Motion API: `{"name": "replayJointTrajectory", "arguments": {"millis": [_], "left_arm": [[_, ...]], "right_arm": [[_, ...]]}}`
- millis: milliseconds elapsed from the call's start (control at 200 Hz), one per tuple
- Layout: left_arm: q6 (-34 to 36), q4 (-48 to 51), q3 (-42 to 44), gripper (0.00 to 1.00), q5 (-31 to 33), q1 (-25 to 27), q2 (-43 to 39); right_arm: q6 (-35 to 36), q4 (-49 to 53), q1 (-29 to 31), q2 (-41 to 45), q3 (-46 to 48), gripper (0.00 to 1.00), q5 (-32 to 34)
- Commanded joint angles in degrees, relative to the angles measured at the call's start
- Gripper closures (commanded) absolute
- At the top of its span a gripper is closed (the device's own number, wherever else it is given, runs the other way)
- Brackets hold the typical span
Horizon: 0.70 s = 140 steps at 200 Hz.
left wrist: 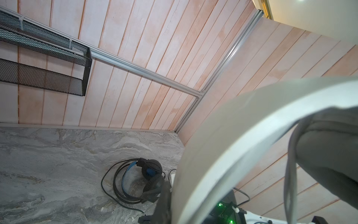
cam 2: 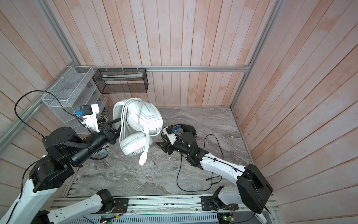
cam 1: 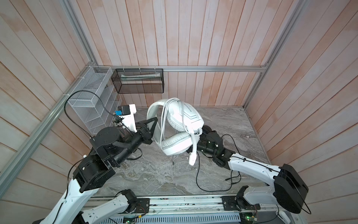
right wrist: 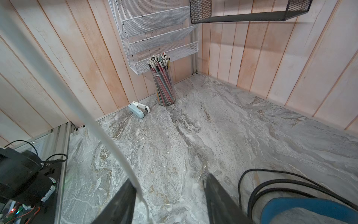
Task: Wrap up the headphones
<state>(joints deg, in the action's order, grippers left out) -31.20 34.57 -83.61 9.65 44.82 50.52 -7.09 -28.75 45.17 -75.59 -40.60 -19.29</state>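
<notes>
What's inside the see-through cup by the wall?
The cup is packed with coloured pencils, ends poking above its rim. Whether anything smaller lies beneath them cannot be seen; the pencils cover it.

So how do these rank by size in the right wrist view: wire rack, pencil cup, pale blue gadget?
Largest: wire rack, even cut off by the frame.
Then pencil cup.
Smallest: pale blue gadget.
All sit in one corner, so nearness hardly matters.

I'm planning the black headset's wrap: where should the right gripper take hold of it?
Probably mid-arch on the headband, coming down from above with the jaws astride it: the black headset lies on its side on the table, its band thin and the earcups bulky.
</notes>
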Motion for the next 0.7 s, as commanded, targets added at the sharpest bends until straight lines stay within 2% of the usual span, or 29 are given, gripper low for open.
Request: {"name": "replayJointTrajectory", "arguments": {"millis": [0,180,340,540,695], "left_arm": [[-3.8,-2.1,-3.6,1.0,0.8,0.2,0.4],[-3.7,-1.7,-5.4,1.0,0.8,0.2,1.6],[-3.7,-2.0,-5.5,1.0,1.0,0.3,1.9],[-3.9,-2.0,-6.2,1.0,1.8,0.2,2.5],[-3.3,-1.4,-7.1,1.0,3.0,0.3,3.1]], "right_arm": [[-4.4,-8.3,0.0,-1.5,1.5,0.4,-3.2],[-7.9,-16.4,3.3,-3.9,4.4,0.37,-3.2],[-8.6,-19.2,7.6,-7.1,3.9,0.37,1.2],[-10.5,-23.9,8.0,-11.1,6.7,0.44,5.1],[-11.0,-25.2,8.3,-9.8,10.0,0.45,7.7]]}}
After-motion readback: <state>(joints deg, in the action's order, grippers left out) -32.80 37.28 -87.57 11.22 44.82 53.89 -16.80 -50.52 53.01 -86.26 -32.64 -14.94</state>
